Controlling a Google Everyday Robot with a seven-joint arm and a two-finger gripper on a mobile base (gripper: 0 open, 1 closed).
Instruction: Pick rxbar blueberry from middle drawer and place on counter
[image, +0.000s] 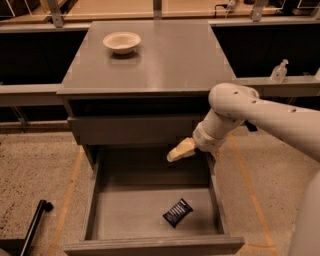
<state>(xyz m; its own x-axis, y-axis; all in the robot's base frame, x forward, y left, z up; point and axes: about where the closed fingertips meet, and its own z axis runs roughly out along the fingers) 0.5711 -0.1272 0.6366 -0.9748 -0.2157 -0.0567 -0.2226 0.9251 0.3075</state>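
The table (165, 60) is awaiting the bar (177, 212), lying ungrasped in the open drawer (127, 214) while the gripper (181, 150) is hovering above, jaws wide open, empty.

The rxbar blueberry (177, 212) was dark navy with pale lines, the middle drawer (150, 245) grey, the counter (170, 60) grey-brown, the bowl (121, 42) cream. The pale yellow gripper (174, 154) hung over the middle drawer, on a white arm (280, 117).
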